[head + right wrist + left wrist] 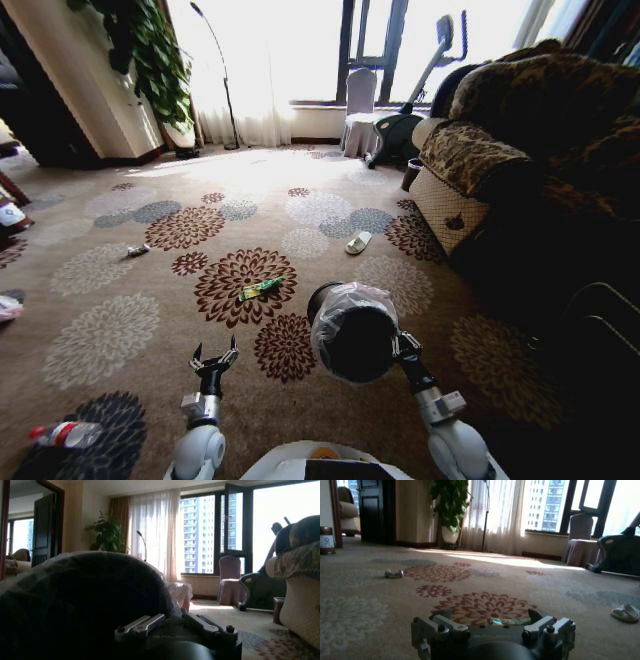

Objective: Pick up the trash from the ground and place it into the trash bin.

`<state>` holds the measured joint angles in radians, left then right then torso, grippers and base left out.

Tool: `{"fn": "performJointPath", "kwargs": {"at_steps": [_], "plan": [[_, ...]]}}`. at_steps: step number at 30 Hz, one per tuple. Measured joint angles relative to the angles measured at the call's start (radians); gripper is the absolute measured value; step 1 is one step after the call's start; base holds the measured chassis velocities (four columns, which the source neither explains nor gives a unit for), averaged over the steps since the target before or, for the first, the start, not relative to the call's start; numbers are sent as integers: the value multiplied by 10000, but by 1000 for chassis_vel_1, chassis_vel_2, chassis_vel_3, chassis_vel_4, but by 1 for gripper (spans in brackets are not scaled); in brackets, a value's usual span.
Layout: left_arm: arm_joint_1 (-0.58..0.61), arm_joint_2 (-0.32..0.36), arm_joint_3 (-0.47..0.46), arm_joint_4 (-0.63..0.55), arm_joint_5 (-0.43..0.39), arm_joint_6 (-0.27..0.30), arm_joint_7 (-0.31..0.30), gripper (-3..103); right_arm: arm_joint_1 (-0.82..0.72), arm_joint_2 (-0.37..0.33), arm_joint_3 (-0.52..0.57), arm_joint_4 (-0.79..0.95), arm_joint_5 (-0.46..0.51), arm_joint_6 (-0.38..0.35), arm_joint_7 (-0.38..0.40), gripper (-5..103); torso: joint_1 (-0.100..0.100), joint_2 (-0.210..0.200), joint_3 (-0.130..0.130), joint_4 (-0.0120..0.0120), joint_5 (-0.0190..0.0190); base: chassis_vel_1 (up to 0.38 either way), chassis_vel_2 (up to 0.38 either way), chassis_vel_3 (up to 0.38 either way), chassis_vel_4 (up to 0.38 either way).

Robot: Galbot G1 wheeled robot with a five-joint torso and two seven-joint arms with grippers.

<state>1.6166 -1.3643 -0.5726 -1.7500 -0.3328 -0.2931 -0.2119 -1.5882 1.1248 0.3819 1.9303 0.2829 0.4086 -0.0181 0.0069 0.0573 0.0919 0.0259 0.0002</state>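
Meanwhile the right claw (400, 347) grips the lined trash bin (352, 331), tipped sideways; the left claw (214, 361) hangs open, the green wrapper (260, 289) just ahead.

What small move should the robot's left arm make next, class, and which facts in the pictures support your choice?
Probably reach the left gripper forward and down toward the green wrapper. The gripper is open and empty above the carpet, and the wrapper lies just ahead of it, the nearest litter in line with it. The right gripper already holds the trash bin alongside, ready to receive it.
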Motion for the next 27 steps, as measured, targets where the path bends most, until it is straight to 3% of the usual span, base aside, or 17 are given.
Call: {"fn": "performJointPath", "kwargs": {"at_steps": [15,27], "plan": [[24,-119,-210,54,5,19,-21,100,247,52,-96,-305,-49,146,-2,0,-4,2,-4,-3,-6,255,-252,-259,244],[6,-204,-196,57,19,-56,54,100,263,-1,-63,-283,6,192,2,0,2,3,1,-1,0,103,72,-100,-87]]}}
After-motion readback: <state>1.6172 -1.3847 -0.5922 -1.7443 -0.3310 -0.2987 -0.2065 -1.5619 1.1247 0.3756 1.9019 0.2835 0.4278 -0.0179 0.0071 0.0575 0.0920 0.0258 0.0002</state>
